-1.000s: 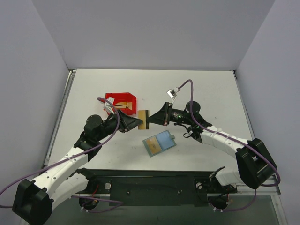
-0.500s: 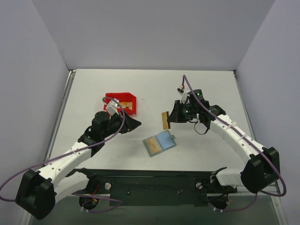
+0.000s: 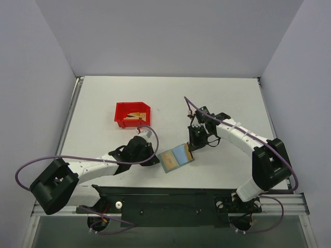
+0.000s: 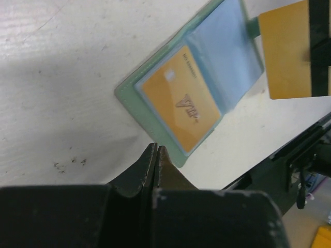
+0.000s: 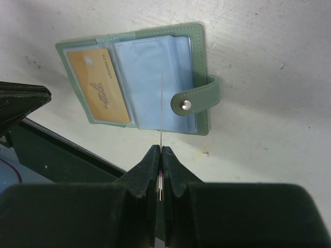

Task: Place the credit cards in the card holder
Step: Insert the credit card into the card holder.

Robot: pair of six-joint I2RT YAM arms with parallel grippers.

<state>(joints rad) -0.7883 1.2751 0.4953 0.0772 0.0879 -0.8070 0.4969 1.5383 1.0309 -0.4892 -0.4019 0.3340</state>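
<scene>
The grey-green card holder lies open on the table, light blue pockets up. One gold credit card sits in its left pocket, also seen in the right wrist view. My right gripper is shut on another gold card with a dark stripe. It holds this card edge-on just above the holder's right half, by the snap tab. My left gripper is shut and empty, its tip at the holder's left edge. More gold cards lie in the red bin.
The red plastic bin stands at the back left of the holder. The black base rail runs along the table's near edge, close to the holder. Grey walls enclose the table on three sides.
One second ago both grippers met at the card beside the bin. The right gripper has since carried it down over the holder, and the left gripper has moved to the holder's left edge.
</scene>
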